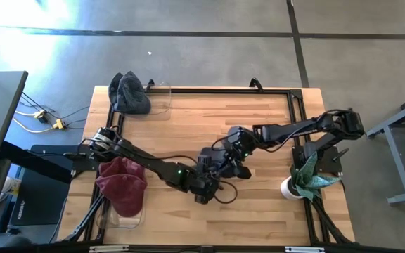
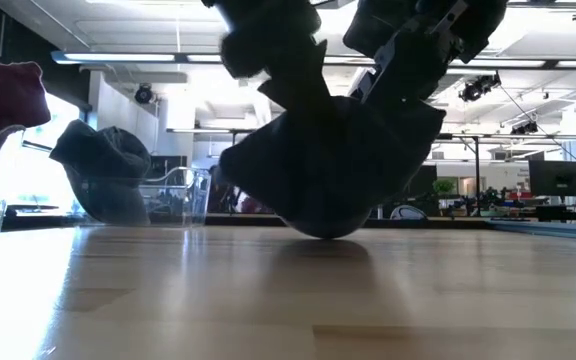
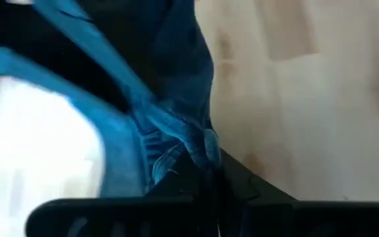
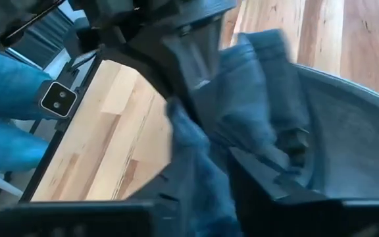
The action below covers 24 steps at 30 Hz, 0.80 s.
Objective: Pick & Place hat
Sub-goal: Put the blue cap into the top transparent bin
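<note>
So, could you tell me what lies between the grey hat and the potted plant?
In the high view, both pincers meet there on a dark hat, between grey hat and plant.

arms: two dark, slender, jointed arms, black housings
left arm: thin black cable looped along it, small green light near the wrist
right arm: bulky black shoulder block, green light near the wrist
fingers: flat, matte black

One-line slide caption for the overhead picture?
Both grippers, left and right, meet over a dark hat mid-table.
</note>
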Each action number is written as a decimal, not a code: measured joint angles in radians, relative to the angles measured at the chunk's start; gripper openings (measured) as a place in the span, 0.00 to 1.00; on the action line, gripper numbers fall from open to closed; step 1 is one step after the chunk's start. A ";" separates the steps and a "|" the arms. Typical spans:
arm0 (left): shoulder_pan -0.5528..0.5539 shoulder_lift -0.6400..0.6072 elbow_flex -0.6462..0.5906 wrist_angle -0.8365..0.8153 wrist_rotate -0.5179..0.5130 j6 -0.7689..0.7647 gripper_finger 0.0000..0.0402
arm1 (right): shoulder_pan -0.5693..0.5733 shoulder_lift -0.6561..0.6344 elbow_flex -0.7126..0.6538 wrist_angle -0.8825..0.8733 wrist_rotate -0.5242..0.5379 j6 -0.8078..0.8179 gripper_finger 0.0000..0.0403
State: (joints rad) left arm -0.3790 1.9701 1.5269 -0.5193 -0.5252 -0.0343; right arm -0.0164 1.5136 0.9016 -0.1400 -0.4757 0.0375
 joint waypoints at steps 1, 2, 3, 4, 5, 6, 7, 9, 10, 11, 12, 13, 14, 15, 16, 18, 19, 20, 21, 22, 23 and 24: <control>0.000 -0.001 0.000 -0.003 0.029 -0.007 0.03 | -0.004 -0.007 0.000 -0.009 -0.001 0.004 0.23; 0.000 -0.003 0.000 -0.009 0.053 -0.018 0.04 | -0.007 -0.017 0.000 -0.020 -0.003 0.007 0.28; 0.000 -0.008 0.000 -0.020 0.085 -0.034 0.04 | -0.010 -0.033 0.000 -0.032 -0.002 0.007 0.32; 0.000 -0.015 0.000 -0.029 0.120 -0.047 0.05 | -0.011 -0.053 0.000 -0.053 0.003 0.006 0.36; 0.002 -0.022 0.000 -0.038 0.156 -0.057 0.04 | -0.011 -0.072 0.000 -0.077 0.016 0.008 0.40; 0.008 -0.025 0.001 -0.041 0.191 -0.067 0.03 | -0.010 -0.093 0.000 -0.097 0.033 0.023 0.43; 0.012 -0.026 0.002 -0.043 0.221 -0.075 0.02 | -0.009 -0.113 0.000 -0.116 0.053 0.057 0.45; 0.017 -0.027 0.000 -0.069 0.245 -0.083 0.01 | -0.001 -0.141 0.000 -0.154 0.086 0.148 0.46; 0.020 -0.030 0.000 -0.075 0.246 -0.080 0.02 | 0.008 -0.146 0.000 -0.162 0.100 0.191 0.46; 0.020 -0.032 0.000 -0.068 0.248 -0.078 0.02 | 0.023 -0.147 0.000 -0.163 0.113 0.224 0.44; 0.021 -0.034 0.001 -0.064 0.246 -0.078 0.03 | 0.042 -0.146 0.000 -0.166 0.128 0.241 0.42; 0.026 -0.035 0.001 -0.064 0.246 -0.077 0.03 | 0.063 -0.134 0.000 -0.168 0.138 0.252 0.39; 0.029 -0.035 0.001 -0.066 0.247 -0.077 0.03 | 0.085 -0.118 0.000 -0.161 0.148 0.259 0.36; 0.032 -0.035 0.001 -0.068 0.250 -0.076 0.02 | 0.105 -0.100 0.000 -0.149 0.162 0.265 0.33; 0.033 -0.035 0.001 -0.068 0.254 -0.076 0.02 | 0.123 -0.078 0.000 -0.138 0.177 0.273 0.29; 0.034 -0.035 0.001 -0.065 0.253 -0.076 0.01 | 0.149 -0.032 -0.002 -0.081 0.160 0.271 0.21; 0.034 -0.035 0.001 -0.066 0.254 -0.076 0.01 | 0.158 -0.010 -0.001 -0.039 0.140 0.270 0.18; 0.034 -0.035 0.001 -0.068 0.254 -0.076 0.01 | 0.164 0.012 -0.001 -0.003 0.122 0.273 0.13; 0.033 -0.035 0.001 -0.069 0.257 -0.076 0.01 | 0.170 0.033 0.000 0.025 0.109 0.277 0.10; 0.032 -0.035 0.001 -0.074 0.260 -0.076 0.01 | 0.174 0.054 0.001 0.038 0.109 0.276 0.06; 0.032 -0.035 0.001 -0.080 0.263 -0.076 0.01 | 0.180 0.072 0.001 0.036 0.126 0.276 0.03; 0.032 -0.034 0.001 -0.086 0.268 -0.079 0.01 | 0.184 0.086 0.001 0.026 0.155 0.272 0.02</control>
State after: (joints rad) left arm -0.3470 1.9362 1.5276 -0.6051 -0.2571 -0.1136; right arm 0.1680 1.6001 0.9024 -0.1136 -0.3205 0.3094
